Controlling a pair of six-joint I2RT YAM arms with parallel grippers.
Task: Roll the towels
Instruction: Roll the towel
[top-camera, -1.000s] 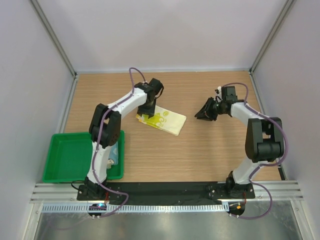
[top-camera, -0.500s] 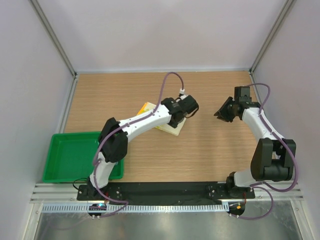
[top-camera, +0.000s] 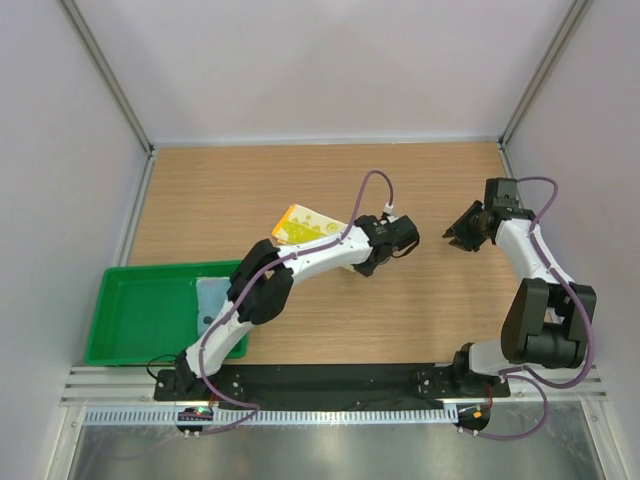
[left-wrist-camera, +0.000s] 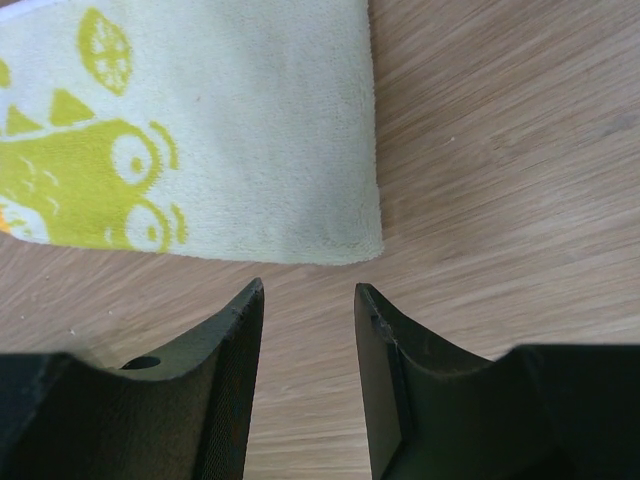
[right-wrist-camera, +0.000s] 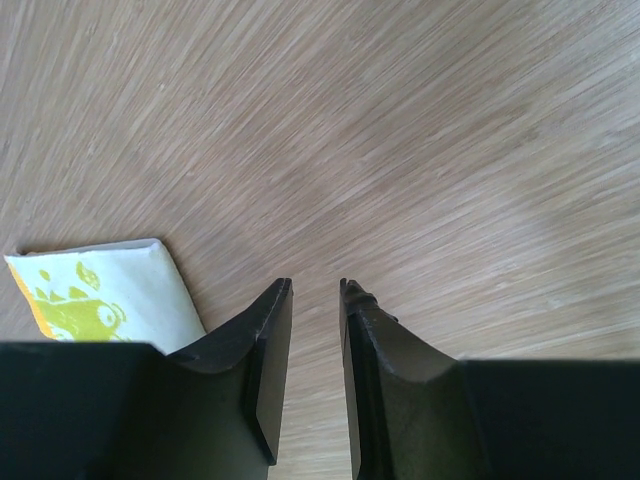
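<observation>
The yellow-cream towel (top-camera: 303, 224) with green and orange print lies flat on the wooden table, partly under my left arm. In the left wrist view the yellow-cream towel (left-wrist-camera: 220, 130) has its near corner just beyond my left gripper (left-wrist-camera: 308, 290), which is open with only bare wood between its fingers. That left gripper (top-camera: 372, 262) hangs at the towel's right end. My right gripper (top-camera: 452, 235) hovers over bare table further right, jaws a little apart and empty. In its wrist view, my right gripper (right-wrist-camera: 315, 285) sees the yellow-cream towel (right-wrist-camera: 110, 285) at lower left. A light blue towel (top-camera: 212, 303) lies in the tray.
A green plastic tray (top-camera: 140, 320) sits at the near left of the table. Grey walls with metal posts close in the table on three sides. Both arm bases stand on the black strip at the near edge.
My left arm has swung from the towel's left end across to its right end. My right gripper has drawn back to the right and its jaws have parted slightly.
</observation>
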